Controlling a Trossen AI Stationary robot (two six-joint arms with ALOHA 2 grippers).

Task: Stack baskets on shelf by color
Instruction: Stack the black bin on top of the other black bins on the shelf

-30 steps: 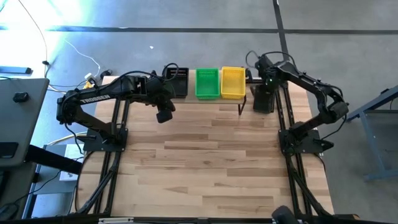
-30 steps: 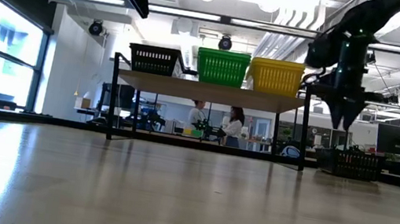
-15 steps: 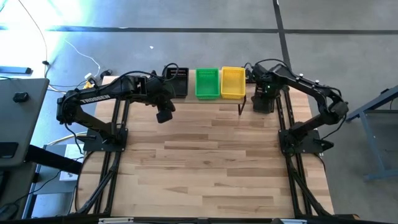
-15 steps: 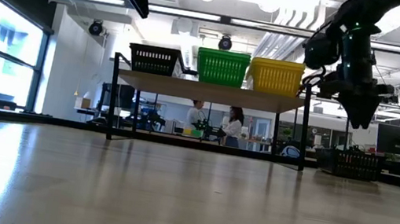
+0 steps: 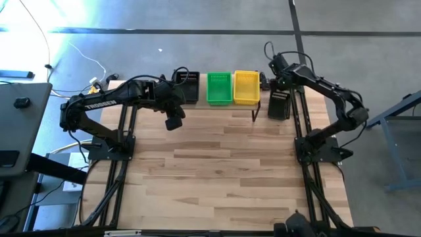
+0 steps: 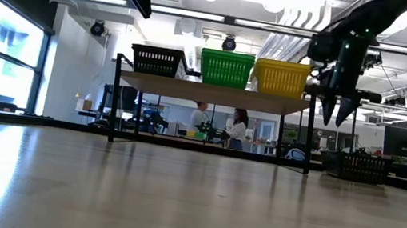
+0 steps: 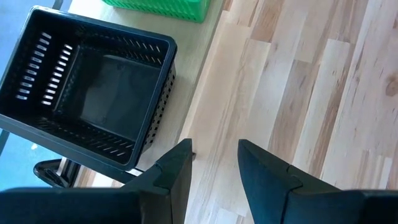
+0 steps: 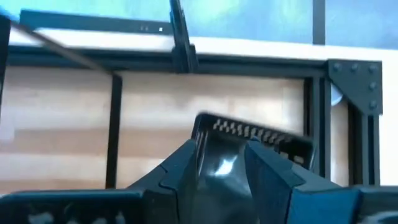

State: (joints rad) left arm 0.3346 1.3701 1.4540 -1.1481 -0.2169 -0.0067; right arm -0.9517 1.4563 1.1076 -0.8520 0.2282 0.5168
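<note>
The right claw (image 6: pixel 331 117) has swung since a second ago: it then hung fingers-down over the black basket on the bench (image 5: pixel 279 105) just right of the shelf (image 6: pixel 214 94), tilted off toward the right half a second ago, and now hangs somewhat tilted, nearer the shelf's right end and above that basket. Its fingers are spread with nothing between them, so the basket has not been picked up; I judge the arm is lining up for a grasp, and this last black one has yet to reach the shelf.

On the shelf stand three stacks in a row: the black stack (image 5: pixel 187 86) at the left end, the green stack (image 5: pixel 219 87) in the middle, the yellow stack (image 5: pixel 246 86) at the right end. How many baskets each stack holds cannot be counted. The black top basket, seen in the left wrist view, is empty, and the one on the bench also looks empty.

The left claw (image 5: pixel 173 122) waits over the bench (image 5: pixel 217 171) just in front of the black stack, fingers apart, holding nothing, unmoved across the second.
</note>
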